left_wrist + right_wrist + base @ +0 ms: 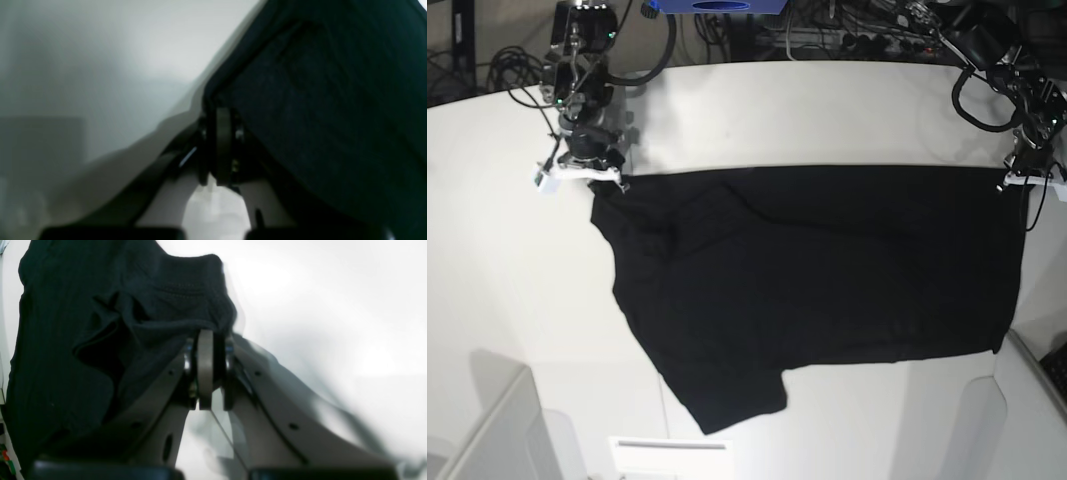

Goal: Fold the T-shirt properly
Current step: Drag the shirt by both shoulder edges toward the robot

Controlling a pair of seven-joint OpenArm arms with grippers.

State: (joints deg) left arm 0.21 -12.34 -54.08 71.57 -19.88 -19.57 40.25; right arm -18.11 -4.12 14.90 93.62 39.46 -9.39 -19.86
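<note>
The black T-shirt lies spread on the white table, its far edge pulled straight between the two arms and a sleeve pointing to the near side. My right gripper is at the far left corner. In the right wrist view its pads are shut on bunched black fabric. My left gripper is at the far right corner. Its fingers are pressed together in the left wrist view, pinching the edge of the dark cloth. No print or tag shows.
Cables and a blue box sit behind the table's far edge. A grey panel rises at the near left and another at the near right. A white card lies at the front.
</note>
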